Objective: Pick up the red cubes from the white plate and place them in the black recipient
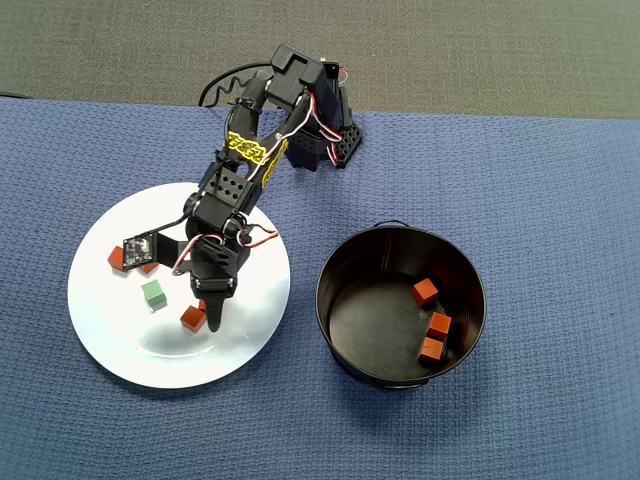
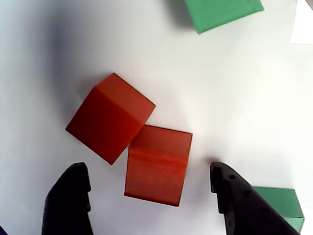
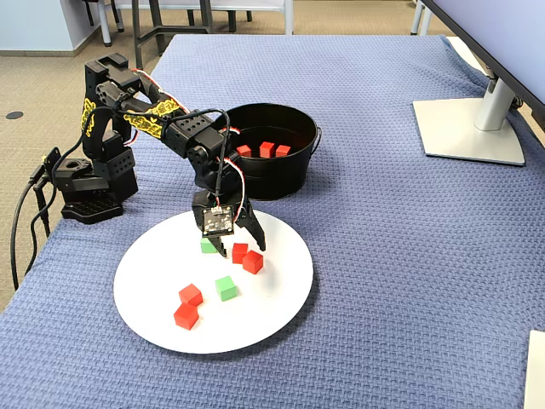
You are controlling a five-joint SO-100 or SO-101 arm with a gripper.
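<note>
The gripper (image 3: 242, 248) hangs low over the white plate (image 3: 281, 298), its jaws spread wide and holding nothing. In the wrist view the two dark fingertips (image 2: 68, 205) stand at the bottom corners of the frame, and a pair of red cubes lies on the plate between and just ahead of them: one (image 2: 157, 164) sits nearly square to the camera, the other (image 2: 110, 117) is turned at an angle and touches its upper left corner. Whether either fingertip touches a cube cannot be told. The fixed view shows the same pair (image 3: 246, 257) just below the gripper, near the middle of the plate. Two more red cubes (image 3: 188, 306) lie close together toward the plate's near left edge. A green cube (image 3: 225, 287) rests between the two pairs, and a second green cube (image 3: 207, 245) sits behind the gripper, partly hidden by it. The pot (image 1: 340, 320) stands on the blue cloth (image 1: 560, 200) just to the right of the plate in the overhead view, close to its rim but apart from it. Three red cubes (image 1: 432, 322) lie on the pot's floor near its right wall, the lower two touching. The arm's base (image 3: 85, 183) sits on the cloth beyond the plate.
</note>
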